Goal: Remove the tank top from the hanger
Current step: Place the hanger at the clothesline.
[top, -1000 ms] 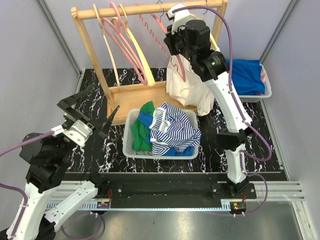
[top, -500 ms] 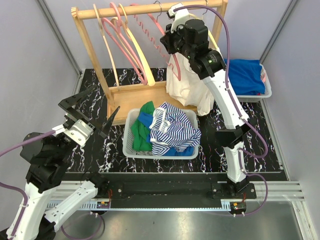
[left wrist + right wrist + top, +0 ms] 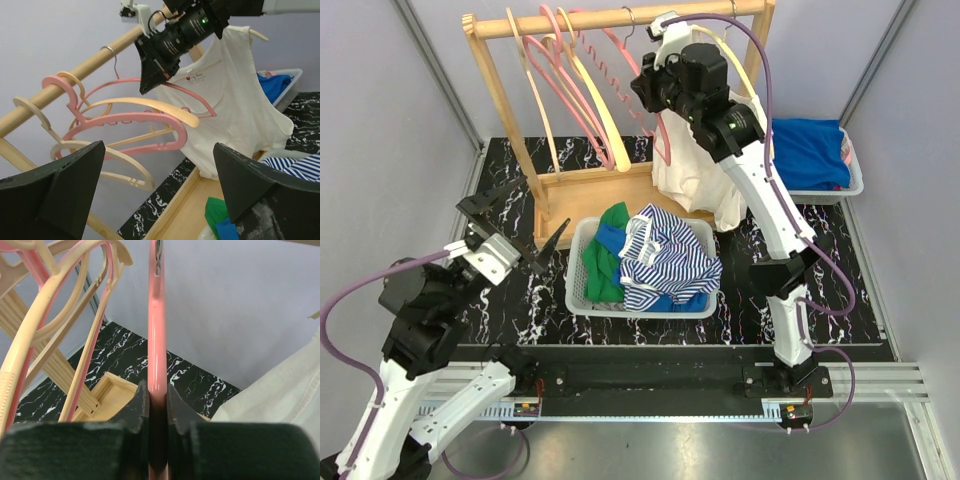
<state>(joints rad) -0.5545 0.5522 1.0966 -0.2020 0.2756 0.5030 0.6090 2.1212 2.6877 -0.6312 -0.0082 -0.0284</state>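
The cream tank top hangs under the right end of the wooden rail, still on a pale yellow hanger. In the left wrist view the pink hanger passes in front of the tank top. My right gripper is high by the rail, shut on that hanger just below its metal hook. In its own view the jaws pinch the pink hanger, with the tank top at the right. My left gripper hovers open over the table's left side, with nothing between its fingers.
The wooden rack carries several empty pink and wooden hangers to the left of the tank top. A white basket of striped, green and blue clothes sits in front of the rack. A bin of blue cloth stands at the right.
My right gripper has shifted left along the rail, carrying the pink hanger. My left arm has moved a little to the right, its jaws still wide.
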